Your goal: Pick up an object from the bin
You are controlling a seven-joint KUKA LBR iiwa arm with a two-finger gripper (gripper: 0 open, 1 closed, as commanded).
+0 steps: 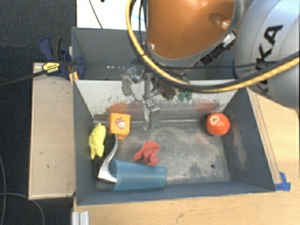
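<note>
My gripper (pixel 147 120) hangs below the orange dome over the back middle of the bin, its tip low near the floor. An orange block with a face (pixel 119 124) lies just left of the tip, apart from it. A crumpled red thing (pixel 148 152) lies on the floor a little in front of the tip. A small green thing (pixel 184 96) sits against the back wall to the right, partly hidden by the gripper's body. Nothing shows held in the gripper.
A yellow toy (pixel 97 141) lies by the left wall. A blue cylinder (pixel 139 175) lies on its side at the front, with a white curved piece (pixel 108 165) at its left end. A red-orange ball (pixel 217 124) rests at the right.
</note>
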